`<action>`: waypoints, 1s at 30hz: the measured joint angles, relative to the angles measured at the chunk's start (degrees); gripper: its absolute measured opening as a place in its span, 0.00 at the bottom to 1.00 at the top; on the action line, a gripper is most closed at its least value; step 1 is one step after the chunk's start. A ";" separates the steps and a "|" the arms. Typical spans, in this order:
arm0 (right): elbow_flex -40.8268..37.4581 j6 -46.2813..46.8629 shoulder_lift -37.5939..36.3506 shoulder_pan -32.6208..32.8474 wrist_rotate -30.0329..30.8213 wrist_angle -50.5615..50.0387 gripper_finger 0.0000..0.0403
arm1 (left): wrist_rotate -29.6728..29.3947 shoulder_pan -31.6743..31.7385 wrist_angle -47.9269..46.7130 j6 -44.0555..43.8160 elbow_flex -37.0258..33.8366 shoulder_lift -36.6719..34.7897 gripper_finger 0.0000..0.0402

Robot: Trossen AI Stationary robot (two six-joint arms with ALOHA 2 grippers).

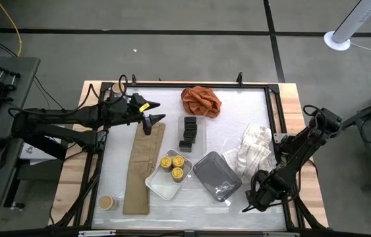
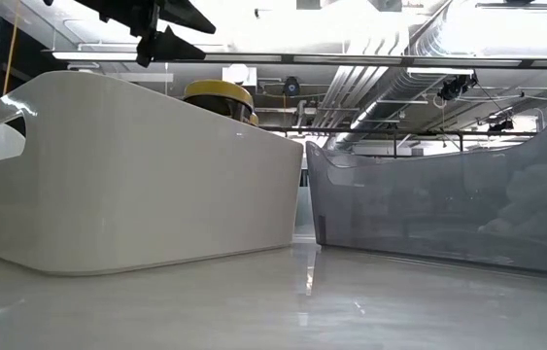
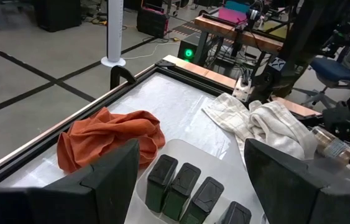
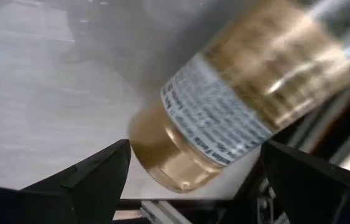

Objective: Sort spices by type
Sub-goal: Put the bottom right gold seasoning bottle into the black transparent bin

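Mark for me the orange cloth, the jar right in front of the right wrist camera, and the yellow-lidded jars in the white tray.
orange cloth (image 1: 201, 101): high view, middle of the crumpled fabric.
jar (image 4: 224, 118): right wrist view, on its printed label.
yellow-lidded jars (image 1: 177, 172): high view, lid of the nearest one.

The jar (image 4: 237, 99) fills the right wrist view, blurry and cut off at the upper right. In the low view, the white tray (image 2: 137, 185) hides all but one yellow lid (image 2: 220, 94).

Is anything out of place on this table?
Yes. One tan-lid jar stands alone by the table's left edge, far from the others. A second jar seems to lie on its side just ahead of the open right gripper.
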 joint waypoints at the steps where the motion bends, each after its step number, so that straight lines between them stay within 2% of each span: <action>1: 0.00 -1.26 0.38 0.00 0.97 0.52 0.88 | 0.00 0.00 0.02 0.00 0.01 0.00 0.68; 8: 0.00 -13.39 1.09 -0.13 6.93 1.52 0.88 | 0.02 0.00 0.03 -2.03 -0.01 0.00 0.68; 12: 0.01 -19.03 1.01 -0.15 4.55 1.69 0.88 | 0.02 0.00 0.02 -2.56 -0.01 0.00 0.68; 15: 2.48 -24.85 0.81 0.13 5.25 -0.08 0.88 | 0.02 0.00 0.03 -2.56 -0.01 0.00 0.68; 22: 13.45 -50.22 0.60 0.11 5.65 -15.47 0.88 | 0.00 0.00 0.04 -2.56 -0.01 0.00 0.68; 27: 13.49 -73.49 0.72 2.07 9.23 -14.13 0.88 | 0.00 0.00 0.01 -2.56 -0.01 0.00 0.68; 30: 11.05 -80.64 0.87 3.43 11.37 -13.29 0.88 | 0.00 0.00 -0.20 -2.56 -0.01 0.00 0.68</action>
